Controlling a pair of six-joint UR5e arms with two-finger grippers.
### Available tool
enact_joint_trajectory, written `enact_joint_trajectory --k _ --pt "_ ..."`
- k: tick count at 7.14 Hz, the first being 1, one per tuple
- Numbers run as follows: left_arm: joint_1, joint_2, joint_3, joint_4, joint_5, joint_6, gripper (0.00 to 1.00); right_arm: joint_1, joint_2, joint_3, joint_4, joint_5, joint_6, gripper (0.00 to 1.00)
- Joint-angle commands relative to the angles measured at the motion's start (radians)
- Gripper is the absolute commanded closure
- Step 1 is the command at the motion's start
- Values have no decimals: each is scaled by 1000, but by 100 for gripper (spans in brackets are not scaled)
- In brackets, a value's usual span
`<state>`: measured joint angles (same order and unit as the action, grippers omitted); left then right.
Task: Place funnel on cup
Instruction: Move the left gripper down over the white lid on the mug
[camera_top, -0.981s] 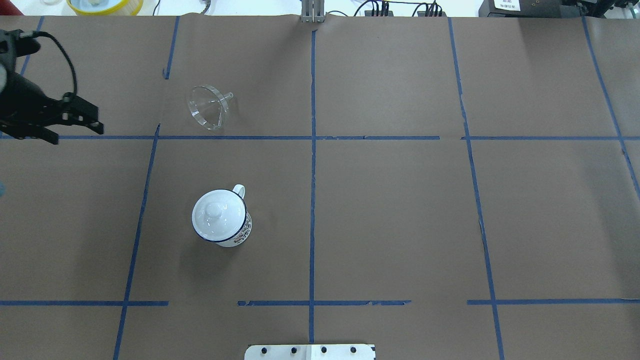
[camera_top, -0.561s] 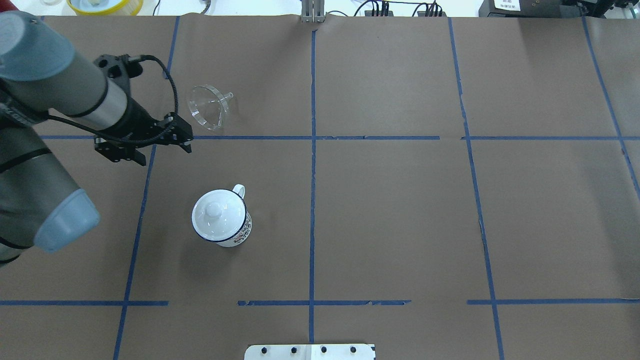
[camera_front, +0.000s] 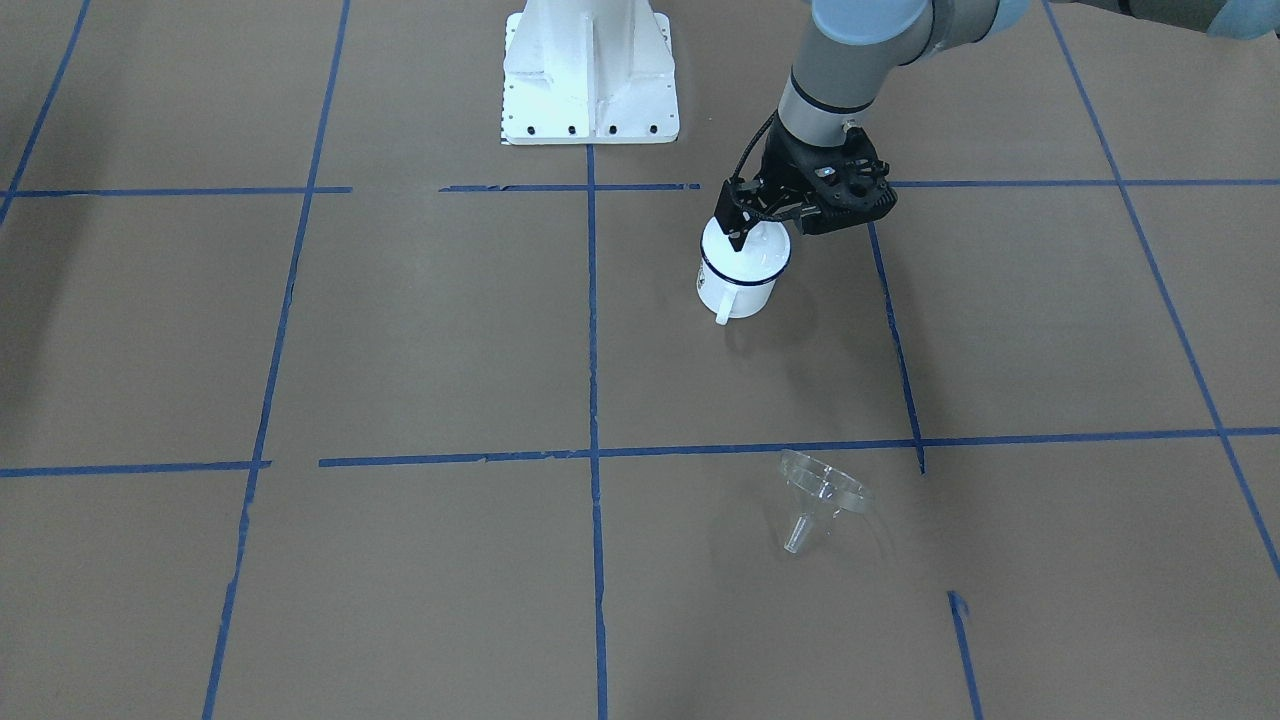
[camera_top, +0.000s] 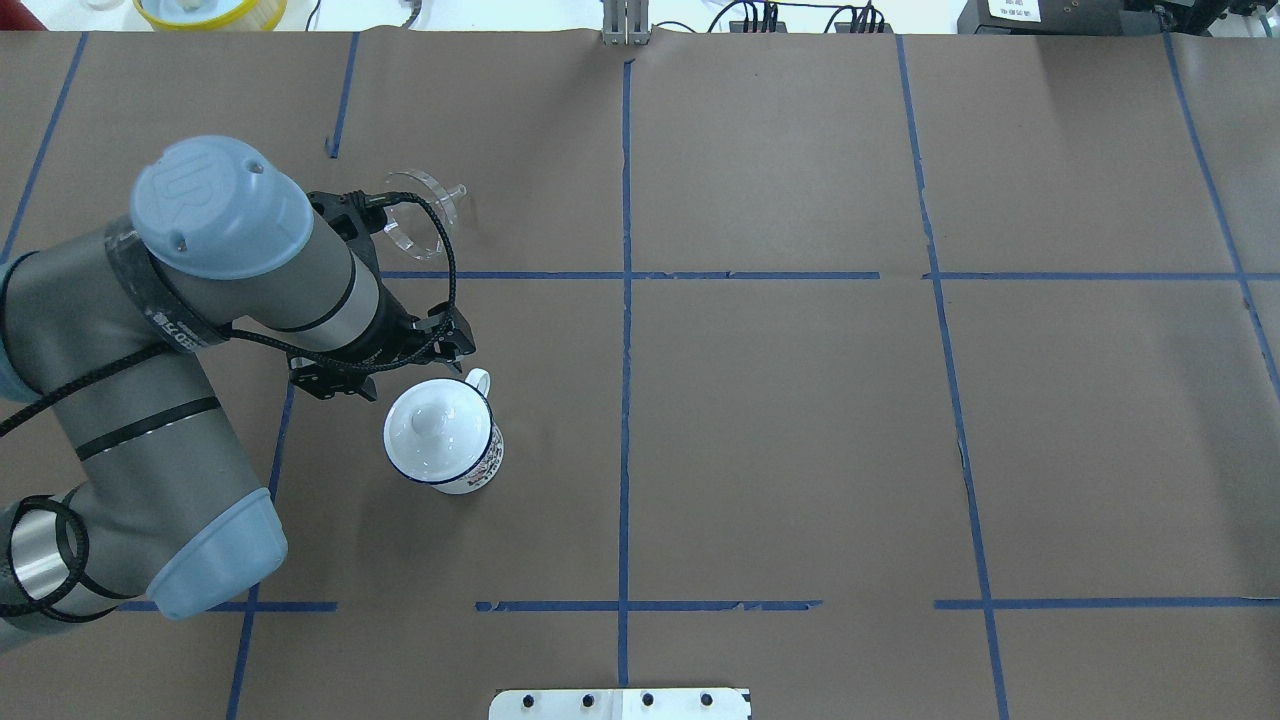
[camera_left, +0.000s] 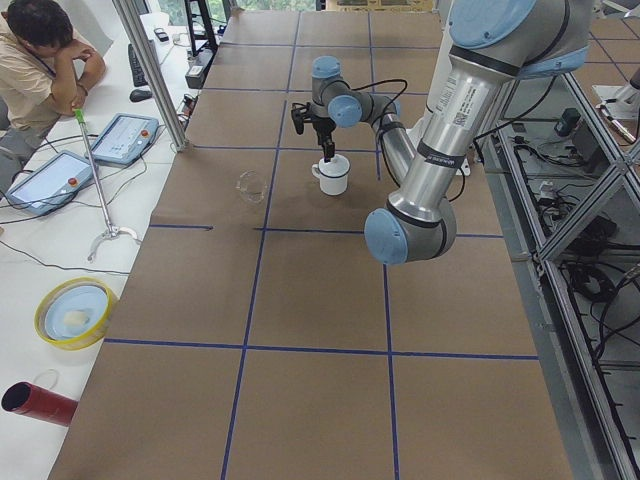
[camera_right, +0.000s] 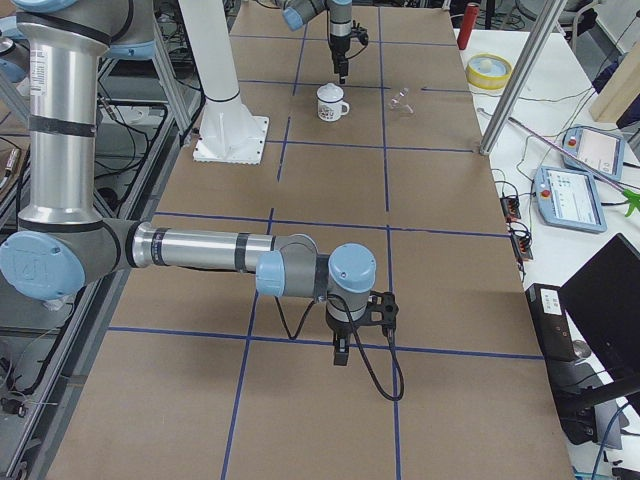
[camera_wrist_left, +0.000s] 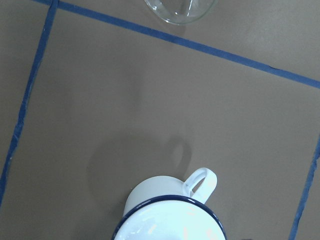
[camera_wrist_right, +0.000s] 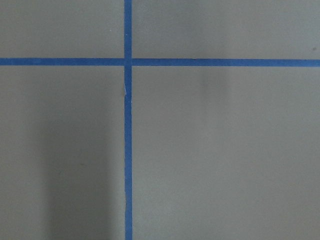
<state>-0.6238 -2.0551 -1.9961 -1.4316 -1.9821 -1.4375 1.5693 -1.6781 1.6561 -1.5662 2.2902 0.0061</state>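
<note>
The cup (camera_top: 455, 455) is a white mug with a blue rim, standing left of centre with a white knobbed lid (camera_top: 430, 425) on it. It also shows in the front view (camera_front: 738, 285) and at the bottom of the left wrist view (camera_wrist_left: 170, 215). The clear funnel (camera_top: 425, 215) lies on its side farther back, partly behind the arm's cable; it also shows in the front view (camera_front: 822, 495). My left gripper (camera_top: 405, 368) is open and empty, hovering just above the cup's far-left side. My right gripper (camera_right: 340, 350) hangs over bare table far from both; it is open and empty.
Blue tape lines (camera_top: 625, 300) cross the brown table. The white base plate (camera_front: 590, 70) stands at the robot's side. A yellow-rimmed bowl (camera_left: 75, 312) and a red cylinder (camera_left: 35, 403) lie off the table's left end, where an operator (camera_left: 40, 45) sits.
My left arm has swung in from the left edge toward the cup, and its open gripper now hovers over the cup. The cup and the funnel have not moved.
</note>
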Motion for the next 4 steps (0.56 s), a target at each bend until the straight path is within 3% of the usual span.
enact_joint_trajectory --k 1,4 --pt "25 1 7 2 16 -12 12 0 0 1 0 0 0 0" --pt "67 3 5 3 51 -49 13 0 0 -1 0 0 0 0"
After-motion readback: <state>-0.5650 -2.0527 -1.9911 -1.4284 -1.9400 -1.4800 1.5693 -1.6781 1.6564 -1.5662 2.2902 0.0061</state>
